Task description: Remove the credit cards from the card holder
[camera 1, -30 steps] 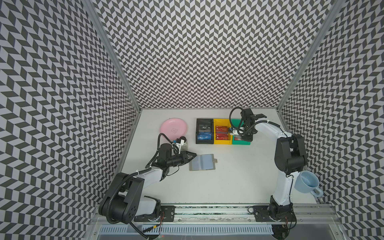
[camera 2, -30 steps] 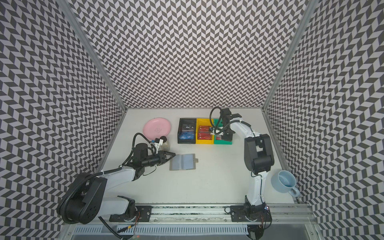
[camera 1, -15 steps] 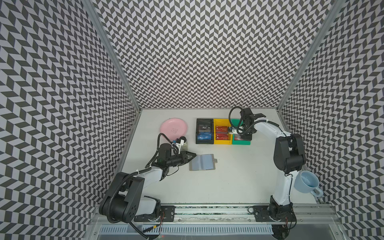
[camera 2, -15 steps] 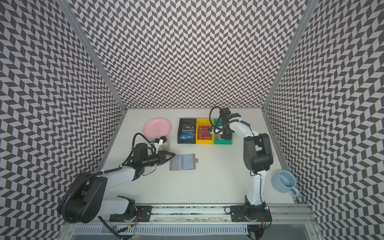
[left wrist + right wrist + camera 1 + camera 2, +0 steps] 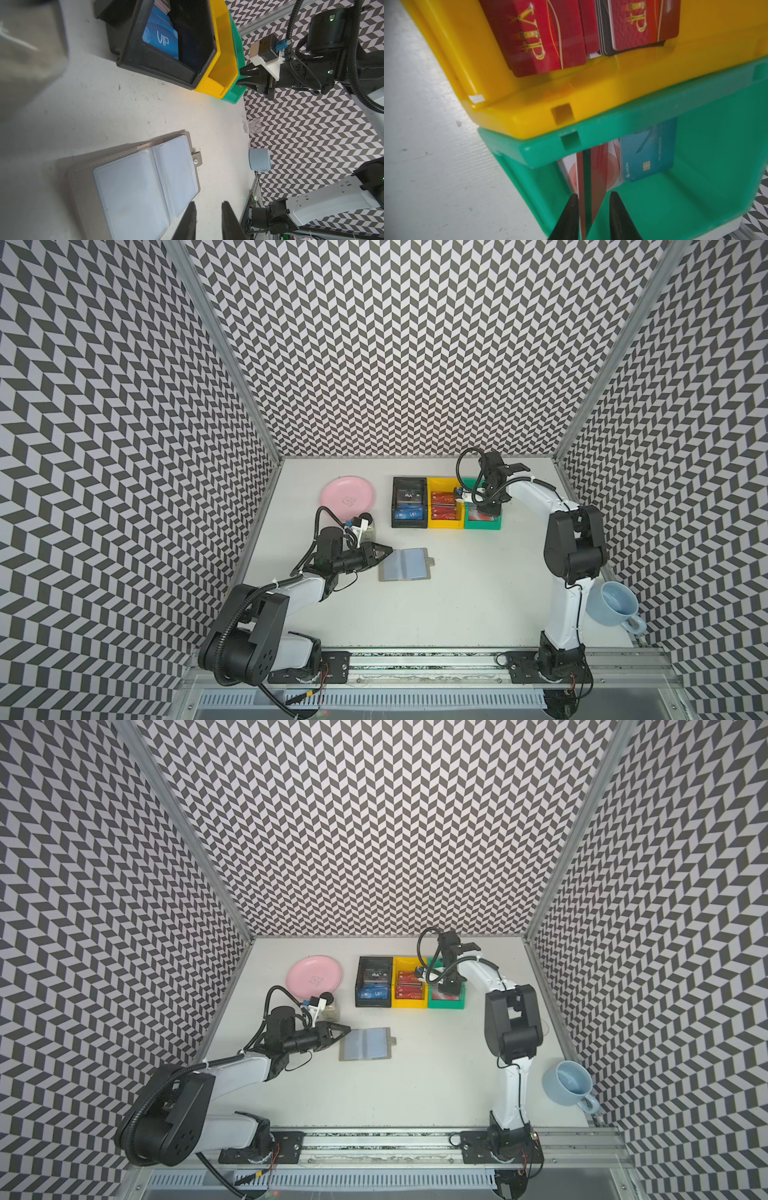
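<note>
- Two grippers, both w/ jaws only a little apart. The right gripper (image 5: pixel 593 194) hangs over the green bin (image 5: pixel 654 207), w/ a red card (image 5: pixel 589 176) standing on edge between its jaws. A gap shows between the card and one finger, so the grip looks let go, prob. to drop the card in.
- Beyond that card, in the same bin, are a whitish card (image 5: pixel 572 176) w/ a red circle and a blue chip card (image 5: pixel 648 160). Both lie near the wall that adjoins the yellow bin (image 5: pixel 529 116).
- The yellow bin holds red VIP cards (image 5: pixel 533 41). The black bin (image 5: pixel 158 62) beside it holds a blue VIP card (image 5: pixel 160 41). The three bins sit touching in a row at the far side of the table (image 5: pixel 457 605). The credit cards seem sorted by look.
- The left gripper (image 5: pixel 208 203) has a narrow gap w/ nothing between its jaws. In both top views its tips are low at the card holder's edge, prob. to steady it or reach a sleeve.
- The card holder (image 5: pixel 135 187) lies open and flat mid-table, well apart from the bins, w/ its tab clasp on the side away from the left arm. The sleeves in view look empty; any beneath can't be seen.
- Farther out are a pink plate (image 5: pixel 347 498) near the left arm and a blue mug (image 5: pixel 619 605) near the right arm's base. Neither seems part of the job.
</note>
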{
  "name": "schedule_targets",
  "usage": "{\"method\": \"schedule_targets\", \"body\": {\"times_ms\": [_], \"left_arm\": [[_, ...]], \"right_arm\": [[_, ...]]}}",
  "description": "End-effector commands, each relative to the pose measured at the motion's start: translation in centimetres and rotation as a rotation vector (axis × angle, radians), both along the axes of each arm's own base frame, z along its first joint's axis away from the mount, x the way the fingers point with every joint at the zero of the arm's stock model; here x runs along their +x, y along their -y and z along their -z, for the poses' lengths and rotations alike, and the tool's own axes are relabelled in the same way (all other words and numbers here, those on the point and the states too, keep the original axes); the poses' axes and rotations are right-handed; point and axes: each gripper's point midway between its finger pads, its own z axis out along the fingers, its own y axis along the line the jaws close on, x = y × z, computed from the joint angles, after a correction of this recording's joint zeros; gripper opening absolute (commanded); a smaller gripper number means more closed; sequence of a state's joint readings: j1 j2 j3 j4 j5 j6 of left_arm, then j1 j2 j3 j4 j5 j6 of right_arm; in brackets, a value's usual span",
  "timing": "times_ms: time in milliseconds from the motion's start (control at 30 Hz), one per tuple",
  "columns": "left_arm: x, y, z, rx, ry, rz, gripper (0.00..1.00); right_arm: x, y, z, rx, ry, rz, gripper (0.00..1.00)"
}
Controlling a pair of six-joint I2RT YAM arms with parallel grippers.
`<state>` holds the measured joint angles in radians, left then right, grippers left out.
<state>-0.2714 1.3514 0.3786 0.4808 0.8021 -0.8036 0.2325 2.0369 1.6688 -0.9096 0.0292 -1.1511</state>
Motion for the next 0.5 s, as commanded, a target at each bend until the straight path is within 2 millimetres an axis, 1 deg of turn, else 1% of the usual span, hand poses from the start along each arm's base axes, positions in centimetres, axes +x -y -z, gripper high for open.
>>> {"method": "schedule_targets", "body": {"times_ms": [0, 267, 467], "left_arm": [[0.5, 0.1, -0.8, -0.003, 0.033, 0.006, 0.24], [0.6, 0.1, 0.0, -0.002, 0.014, 0.006, 0.24], [0.9, 0.1, 0.1, -0.003, 0.012, 0.005, 0.24]], "right_arm": [[1.0, -0.2, -0.7, 0.016, 0.035, -0.003, 0.27], [1.7, 0.3, 0.0, 0.015, 0.021, 0.003, 0.24], [2.2, 0.6, 0.5, 0.024, 0.007, 0.004, 0.19]]}}
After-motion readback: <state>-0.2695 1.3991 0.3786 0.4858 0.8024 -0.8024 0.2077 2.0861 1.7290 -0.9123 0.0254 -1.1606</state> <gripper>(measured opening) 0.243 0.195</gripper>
